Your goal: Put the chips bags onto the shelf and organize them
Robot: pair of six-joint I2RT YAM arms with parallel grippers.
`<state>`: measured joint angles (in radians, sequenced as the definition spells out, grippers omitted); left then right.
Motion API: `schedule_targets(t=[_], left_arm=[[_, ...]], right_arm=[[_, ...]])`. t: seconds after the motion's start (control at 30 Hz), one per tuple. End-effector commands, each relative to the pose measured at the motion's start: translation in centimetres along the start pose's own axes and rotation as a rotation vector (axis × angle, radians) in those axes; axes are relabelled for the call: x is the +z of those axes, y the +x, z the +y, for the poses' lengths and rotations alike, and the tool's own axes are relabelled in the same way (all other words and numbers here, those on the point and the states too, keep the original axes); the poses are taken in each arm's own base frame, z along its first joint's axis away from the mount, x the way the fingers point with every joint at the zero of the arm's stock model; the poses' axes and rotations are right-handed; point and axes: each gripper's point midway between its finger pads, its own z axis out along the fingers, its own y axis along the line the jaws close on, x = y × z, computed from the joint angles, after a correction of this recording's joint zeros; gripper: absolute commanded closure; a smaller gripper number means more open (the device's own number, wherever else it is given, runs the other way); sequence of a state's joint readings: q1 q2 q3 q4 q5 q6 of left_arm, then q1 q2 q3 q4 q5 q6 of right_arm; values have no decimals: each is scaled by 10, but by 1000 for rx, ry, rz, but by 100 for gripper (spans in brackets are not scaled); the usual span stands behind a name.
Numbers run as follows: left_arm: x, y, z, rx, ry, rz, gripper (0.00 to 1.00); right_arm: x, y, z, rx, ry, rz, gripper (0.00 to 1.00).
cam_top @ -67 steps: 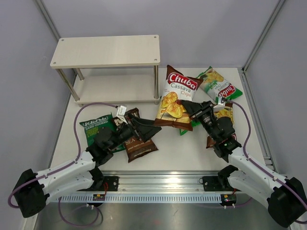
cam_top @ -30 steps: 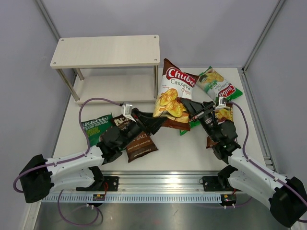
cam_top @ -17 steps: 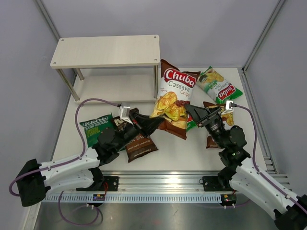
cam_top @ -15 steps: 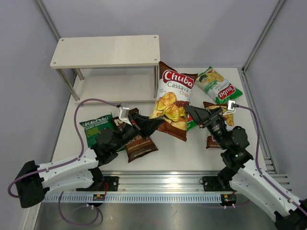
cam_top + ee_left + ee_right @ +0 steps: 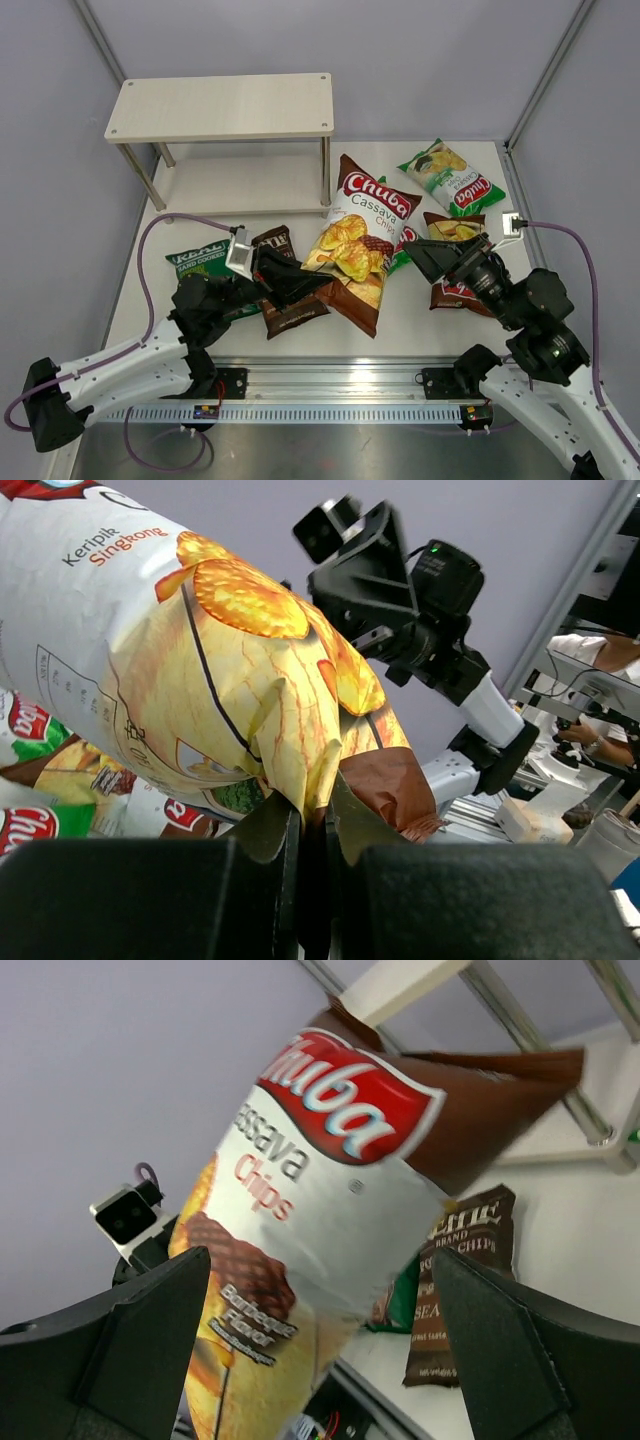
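Brown Chuba bag (image 5: pixel 355 240) pinched tight in my left gripper (image 5: pixel 312 815), mid-table near front edge; my right gripper (image 5: pixel 428 258) spread wide, just beside it.

Glossy chips bags (image 5: pixel 355 240); matt wooden shelf (image 5: pixel 222 106), metal legs (image 5: pixel 326 170).

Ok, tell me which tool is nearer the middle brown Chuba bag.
Left. The left tool is shut on a fold of the brown Chuba bag; the right tool hangs open to its right, not touching.
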<state>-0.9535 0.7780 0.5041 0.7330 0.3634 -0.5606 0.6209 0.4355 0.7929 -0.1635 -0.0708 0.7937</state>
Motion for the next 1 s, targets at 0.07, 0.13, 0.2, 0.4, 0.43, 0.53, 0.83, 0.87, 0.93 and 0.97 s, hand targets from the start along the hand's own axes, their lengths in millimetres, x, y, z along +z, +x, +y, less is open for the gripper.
schedule_targets(t=[0.07, 0.13, 0.2, 0.4, 0.43, 0.53, 0.83, 0.87, 0.93, 0.97], left_arm=[[-2, -48, -52, 124, 203, -103, 100], [-2, -53, -66, 117, 267, -102, 100], [-3, -51, -76, 109, 328, -82, 100], [-6, -51, -100, 77, 480, -70, 100], [-8, -52, -103, 78, 498, -76, 100], [-7, -50, -106, 71, 527, -67, 100], [2, -31, -101, 28, 570, 13, 100], [3, -29, -99, 30, 565, 20, 98], [5, -27, -96, 32, 551, 28, 95], [6, -24, -93, 40, 534, 38, 94]], right_arm=[[-24, 33, 1, 189, -15, 127, 1], [-32, 24, 24, 228, -137, 91, 1], [-36, 17, 39, 225, -210, 73, 0], [-33, 22, 73, 270, -403, 149, 0], [-32, 22, 74, 279, -410, 152, 1], [-33, 21, 85, 304, -494, 154, 1], [-15, 14, 98, 358, -542, 174, 12], [-12, 16, 93, 363, -511, 173, 22], [-11, 7, 90, 335, -484, 118, 39], [-11, 6, 88, 330, -469, 108, 49]])
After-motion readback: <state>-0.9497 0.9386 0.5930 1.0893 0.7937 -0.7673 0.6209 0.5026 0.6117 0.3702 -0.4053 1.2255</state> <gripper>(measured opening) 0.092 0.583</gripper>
